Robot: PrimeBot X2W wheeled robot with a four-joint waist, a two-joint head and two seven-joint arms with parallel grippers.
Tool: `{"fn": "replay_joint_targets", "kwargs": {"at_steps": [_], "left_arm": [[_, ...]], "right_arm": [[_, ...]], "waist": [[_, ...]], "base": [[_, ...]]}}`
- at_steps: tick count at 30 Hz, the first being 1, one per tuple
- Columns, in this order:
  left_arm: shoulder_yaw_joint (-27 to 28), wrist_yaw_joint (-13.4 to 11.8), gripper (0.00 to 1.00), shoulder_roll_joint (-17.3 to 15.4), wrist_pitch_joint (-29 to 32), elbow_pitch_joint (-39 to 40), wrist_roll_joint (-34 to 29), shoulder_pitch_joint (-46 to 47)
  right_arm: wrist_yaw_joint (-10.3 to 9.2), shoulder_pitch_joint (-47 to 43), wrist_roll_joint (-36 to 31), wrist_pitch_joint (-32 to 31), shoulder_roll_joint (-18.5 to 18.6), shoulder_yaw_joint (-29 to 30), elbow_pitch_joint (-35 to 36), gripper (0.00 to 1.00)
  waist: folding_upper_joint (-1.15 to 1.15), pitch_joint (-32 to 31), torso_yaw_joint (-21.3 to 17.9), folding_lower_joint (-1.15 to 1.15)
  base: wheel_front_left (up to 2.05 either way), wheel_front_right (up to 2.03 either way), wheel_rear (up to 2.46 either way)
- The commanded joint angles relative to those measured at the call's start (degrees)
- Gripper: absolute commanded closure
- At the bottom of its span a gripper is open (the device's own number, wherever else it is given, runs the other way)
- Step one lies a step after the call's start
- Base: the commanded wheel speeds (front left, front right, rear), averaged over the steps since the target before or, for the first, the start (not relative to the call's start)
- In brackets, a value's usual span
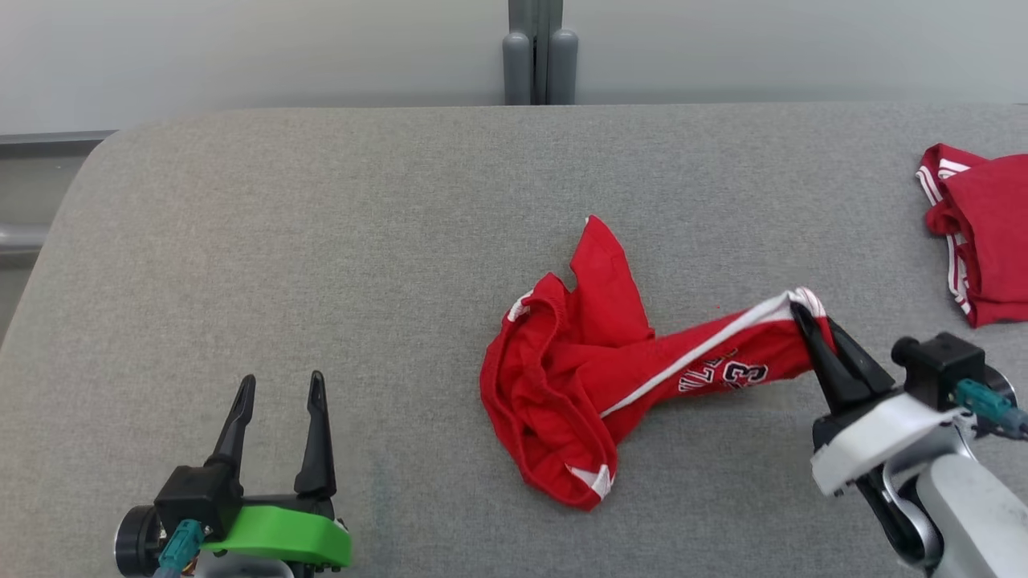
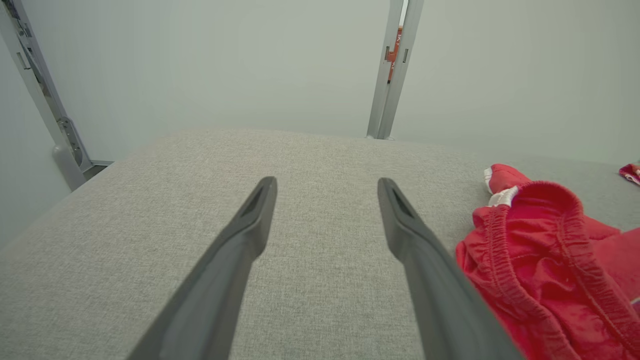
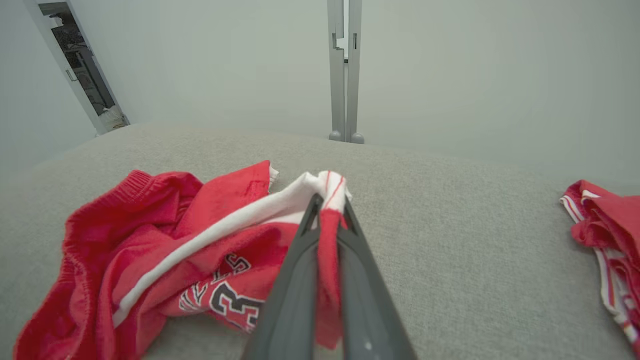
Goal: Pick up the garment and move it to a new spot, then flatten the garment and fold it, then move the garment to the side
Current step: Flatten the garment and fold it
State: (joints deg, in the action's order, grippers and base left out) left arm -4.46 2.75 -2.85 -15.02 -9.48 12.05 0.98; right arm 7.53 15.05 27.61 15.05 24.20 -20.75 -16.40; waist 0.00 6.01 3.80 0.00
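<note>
Nearest on the left, left jaws spread wide and empty over the grey tabletop (image 1: 321,241), well apart from the work. Nearest on the right, right jaws pinched tight on the white-trimmed hem of one leg of the red shorts (image 1: 578,377). Rest of the cloth crumpled in a heap mid-tabletop, waistband bunched toward the left, printed leg drawn toward the grip.

Likely step: pulling the printed leg a little straighter, then letting go. Avoid tugging hard, for fear of slipping from a one-corner pinch. Steer clear of the second red garment (image 1: 980,233) at the far right. Let go on bare tabletop with room for spreading flat.
</note>
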Motion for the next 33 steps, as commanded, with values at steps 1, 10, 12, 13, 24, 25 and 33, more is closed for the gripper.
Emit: {"fn": "replay_joint_targets", "kwargs": {"at_steps": [1,10,12,13,24,25,33], "left_arm": [[-0.03,-0.35,0.0,-0.1,-0.17,-0.08,0.66,-0.52],[0.51,-0.04,0.0,-0.1,-0.18,-0.13,0.18,-1.77],[0.77,0.22,0.0,-0.1,-0.18,-0.19,-0.2,-1.97],[0.92,0.28,0.0,-0.1,-0.18,-0.26,-0.28,-1.99],[1.76,0.9,0.0,-0.1,-0.17,-0.4,-0.73,-2.72],[1.85,0.92,0.0,-0.1,-0.17,-0.37,-0.74,-2.82],[2.49,0.92,0.0,-0.1,-0.17,0.06,-1.12,-3.77]], "right_arm": [[-0.09,-2.48,-0.81,0.15,0.49,1.03,0.62,1.0],[-0.09,-15.82,-1.4,0.16,-3.56,8.0,3.21,0.0],[-0.09,-16.9,-2.06,0.16,-4.87,9.49,4.52,0.0],[-0.09,-17.41,-2.59,0.16,-5.52,10.67,5.49,0.0],[-0.09,-21.85,-7.2,0.16,-11.44,16.14,14.1,0.0],[-0.09,-22.03,-7.43,0.16,-11.99,16.52,14.34,0.0],[-0.09,-21.28,-9.61,0.16,-14.49,17.63,14.48,0.0]], "waist": [[0.0,-0.43,-0.57,0.0],[0.0,-1.25,-1.74,0.0],[0.0,-1.59,-2.2,0.0],[0.0,-1.75,-2.44,0.0],[0.0,-3.48,-4.35,0.0],[0.0,-3.62,-4.5,0.0],[0.0,-4.99,-5.3,0.0]], "base": [[0.0,0.0,0.0],[0.0,0.0,0.0],[0.0,0.0,0.0],[0.0,0.0,0.0],[0.0,0.0,0.0],[0.0,0.0,0.0],[0.0,0.0,0.0]]}}
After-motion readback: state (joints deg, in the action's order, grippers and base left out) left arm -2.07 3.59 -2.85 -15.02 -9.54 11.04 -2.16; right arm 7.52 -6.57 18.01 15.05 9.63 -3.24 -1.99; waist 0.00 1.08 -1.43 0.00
